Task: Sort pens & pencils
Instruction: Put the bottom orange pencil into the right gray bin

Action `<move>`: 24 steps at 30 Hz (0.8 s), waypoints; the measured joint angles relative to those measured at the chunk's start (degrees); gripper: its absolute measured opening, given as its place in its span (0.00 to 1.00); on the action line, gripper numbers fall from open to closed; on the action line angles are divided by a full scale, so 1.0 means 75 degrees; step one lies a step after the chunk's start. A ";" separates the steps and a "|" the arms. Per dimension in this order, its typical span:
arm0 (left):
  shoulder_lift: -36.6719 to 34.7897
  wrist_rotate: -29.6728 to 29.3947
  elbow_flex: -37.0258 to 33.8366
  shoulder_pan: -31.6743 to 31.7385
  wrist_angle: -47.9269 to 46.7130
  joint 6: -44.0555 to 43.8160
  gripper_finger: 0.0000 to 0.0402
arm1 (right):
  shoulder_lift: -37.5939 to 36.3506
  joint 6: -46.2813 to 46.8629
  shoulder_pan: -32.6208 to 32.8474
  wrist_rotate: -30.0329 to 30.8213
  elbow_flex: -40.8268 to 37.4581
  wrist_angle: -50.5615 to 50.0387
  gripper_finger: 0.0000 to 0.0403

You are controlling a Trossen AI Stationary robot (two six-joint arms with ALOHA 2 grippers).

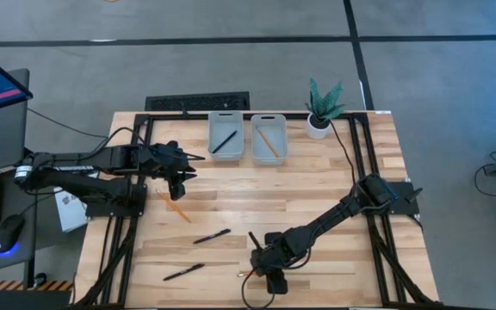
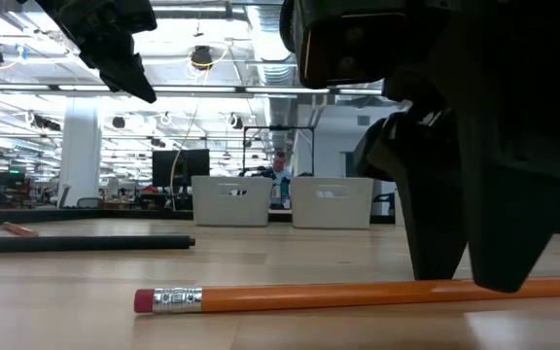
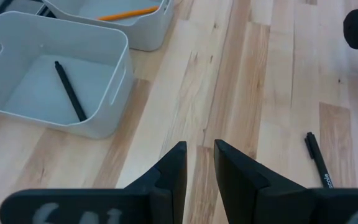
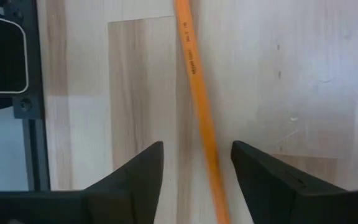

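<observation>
Right gripper (image 4: 194, 163) (jaws apart) straddling pencil (image 4: 197, 106) — eraser low-view only

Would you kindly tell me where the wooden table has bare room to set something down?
The light wooden table is bare between the two grey trays and the right arm, and along its right side. It is crowded front-left, where black pens and an orange pencil lie, and under the right gripper, open over another pencil.

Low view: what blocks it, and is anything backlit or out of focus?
Low view: the right gripper looms dark against bright ceiling lights, filling the right side; the pencil under it is sharp, the grey trays behind softer. Right wrist view: evenly lit, pencil between open fingers.
</observation>
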 joint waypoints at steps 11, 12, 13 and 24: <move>0.0000 0.0000 -0.0001 0.0000 -0.0003 0.0003 0.18 | -0.0003 -0.0044 -0.0020 0.0013 -0.0009 -0.0055 0.32; 0.0000 0.0000 -0.0001 0.0000 -0.0003 0.0003 0.18 | -0.0003 -0.0043 -0.0021 -0.0001 -0.0009 -0.0061 0.31; 0.0000 0.0001 -0.0001 0.0000 -0.0003 0.0003 0.18 | -0.0003 -0.0034 -0.0024 -0.0008 -0.0009 -0.0065 0.30; 0.0000 0.0000 -0.0001 0.0000 -0.0070 -0.0021 0.18 | 0.0146 -0.0019 -0.0084 -0.0177 0.0009 -0.0170 0.28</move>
